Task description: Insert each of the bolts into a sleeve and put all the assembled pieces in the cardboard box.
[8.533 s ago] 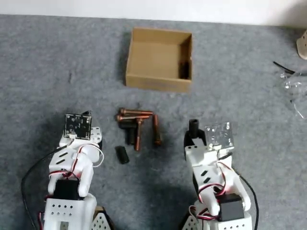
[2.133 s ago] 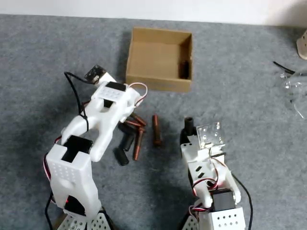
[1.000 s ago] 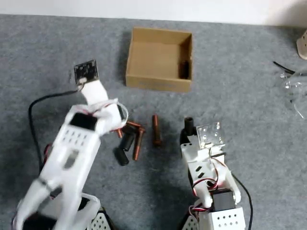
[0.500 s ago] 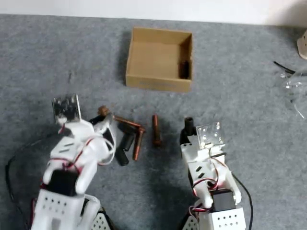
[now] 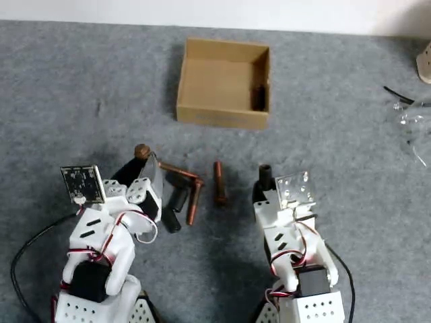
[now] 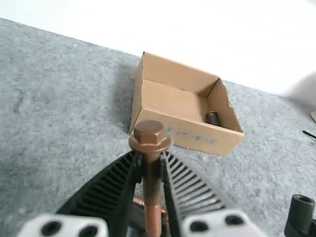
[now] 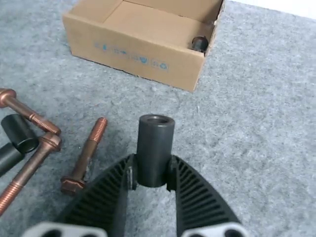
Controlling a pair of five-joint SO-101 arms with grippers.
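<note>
Farthest back sits the box [image 5: 221, 118]. Left gripper [image 6: 149, 156] clamps a bolt [image 6: 150, 138] head-up; right gripper [image 7: 152, 161] clamps a sleeve [image 7: 155, 140], bore up. Better to swing the thread end squarely over that bore before pushing it home.

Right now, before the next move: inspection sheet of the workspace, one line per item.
Surface: grey mat, flat.
Job's things: cardboard box open, with one dark piece in its corner; three loose bolts and three loose sleeves lying between the arms.
Clutter: clear plastic and black wire bits at the mat's right edge.
Grippers: left gripper shut on a bolt, head up; right gripper shut on a sleeve, upright.
Cables: black cable loops beside the left arm; red and white wires on both arms.
Surroundings: white strip beyond the mat.
</note>
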